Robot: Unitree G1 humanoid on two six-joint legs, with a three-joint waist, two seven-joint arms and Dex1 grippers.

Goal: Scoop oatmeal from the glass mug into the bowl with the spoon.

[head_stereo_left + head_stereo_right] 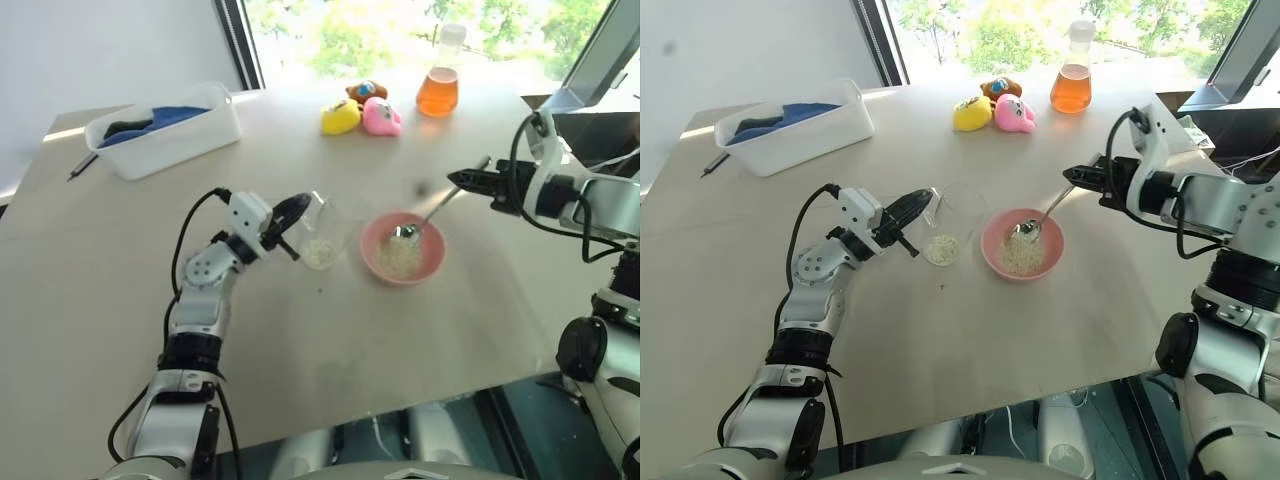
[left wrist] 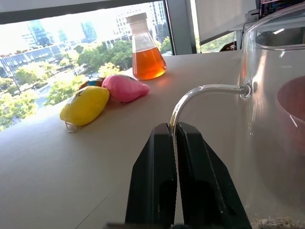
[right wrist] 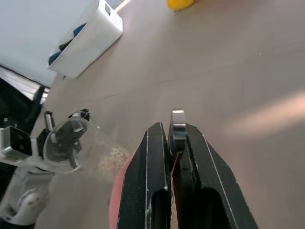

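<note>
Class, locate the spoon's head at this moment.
In the head views, the spoon slants down from the right end effector, its head over the oatmeal inside the pink bowl, right of the glass mug.

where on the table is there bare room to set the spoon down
The near table in front of the bowl and glass mug is bare, as is the stretch between the white tub and the mug. It is crowded around the toys and flask.
</note>
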